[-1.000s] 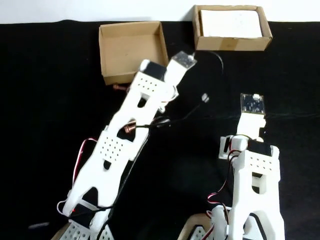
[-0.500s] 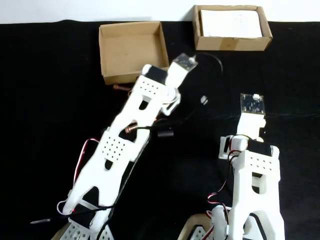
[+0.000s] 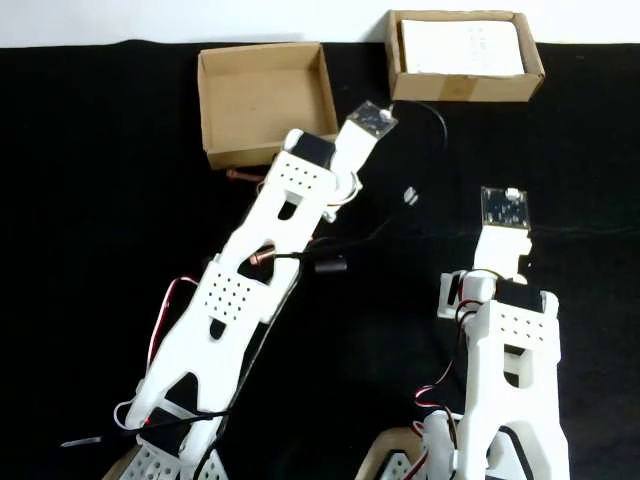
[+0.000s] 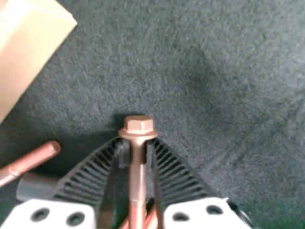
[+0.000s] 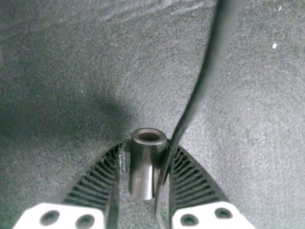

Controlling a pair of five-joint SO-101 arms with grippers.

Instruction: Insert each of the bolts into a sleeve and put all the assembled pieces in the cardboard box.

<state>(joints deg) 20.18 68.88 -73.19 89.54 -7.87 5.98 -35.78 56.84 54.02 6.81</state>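
Up close, the left gripper pinches one copper hex-head bolt near the brown cardboard box. A second copper bolt lies touching one dark grey sleeve. The right gripper clamps one dark cylindrical sleeve.

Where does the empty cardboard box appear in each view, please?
High view: the empty box sits at the table's far side, left of the second box.
Left wrist view: its corner lies beyond the bolt in the left gripper.
Right wrist view: looks at the sleeve in the right gripper instead.
Shared landmark: the loose bolt beside the box.
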